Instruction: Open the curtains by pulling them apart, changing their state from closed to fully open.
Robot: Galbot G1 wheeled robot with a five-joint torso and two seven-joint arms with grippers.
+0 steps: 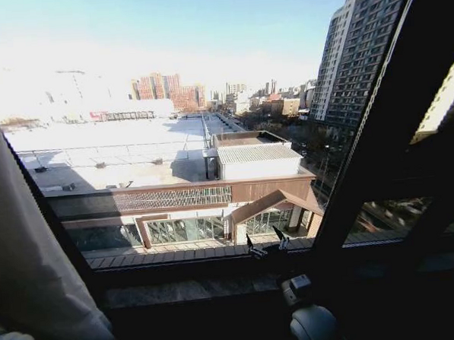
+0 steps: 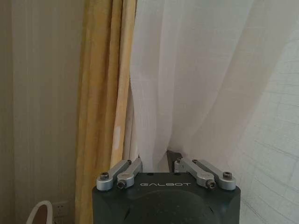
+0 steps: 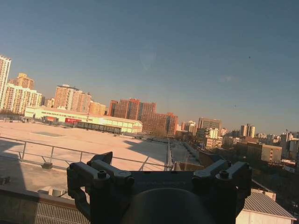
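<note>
A sheer white curtain (image 1: 18,249) hangs bunched at the left edge of the window in the head view. In the left wrist view the same curtain (image 2: 196,84) fills the space ahead, and its folds gather down into my left gripper (image 2: 156,161), which is starting to open around the fabric. My right gripper (image 1: 266,244) is low at the middle of the window, just above the sill. Its fingers are open and hold nothing. In the right wrist view the right gripper (image 3: 161,161) faces the glass, with rooftops and sky beyond.
A dark slanted window frame bar (image 1: 377,124) crosses the right side, and the dark sill (image 1: 188,290) runs below the glass. A yellow drape (image 2: 100,93) hangs beside the sheer panel against a pale wall, with a wall socket (image 2: 58,207) low down.
</note>
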